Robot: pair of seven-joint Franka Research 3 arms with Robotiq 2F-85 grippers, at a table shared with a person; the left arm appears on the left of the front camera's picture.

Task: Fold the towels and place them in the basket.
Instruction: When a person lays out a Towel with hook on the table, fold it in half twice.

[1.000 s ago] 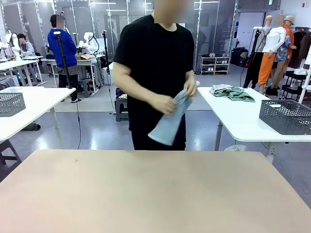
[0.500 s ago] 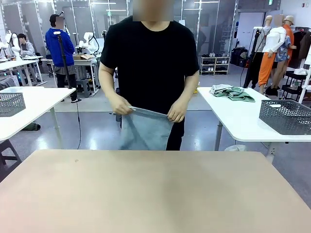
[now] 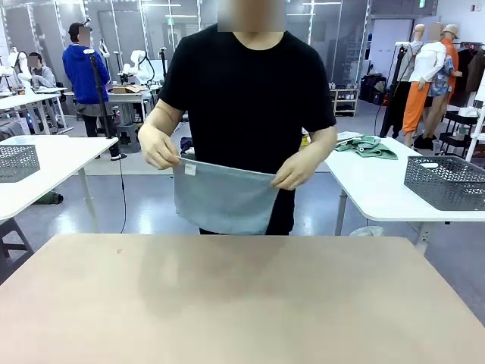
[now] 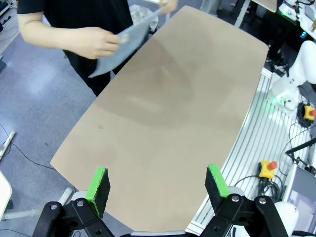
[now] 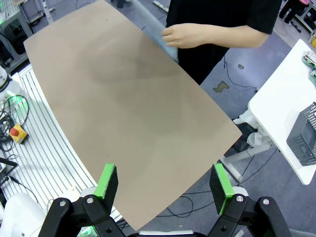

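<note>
A person at the far side of the table holds a light blue-grey towel (image 3: 225, 196) stretched between both hands, hanging just beyond the table's far edge; a small white loop shows at its upper left corner. The same towel (image 4: 121, 43) appears in the left wrist view, and a sliver of it (image 5: 168, 47) under the person's hand in the right wrist view. My left gripper (image 4: 157, 183) is open above the near table edge, nothing between its green pads. My right gripper (image 5: 163, 184) is open too, high over the table's near side. A dark grey mesh basket (image 3: 447, 182) stands on the white table at right.
The tan table (image 3: 242, 303) lies bare in front of me. Green cloths (image 3: 367, 145) lie on the white side table (image 3: 379, 189) at right. Another grey basket (image 3: 17, 161) sits on a white table at left. Red emergency stop buttons (image 4: 267, 169) sit beside the table.
The person has unfolded the towel from a bunched bundle and now holds it spread wide by its top corners. My grippers show no earlier frames.
</note>
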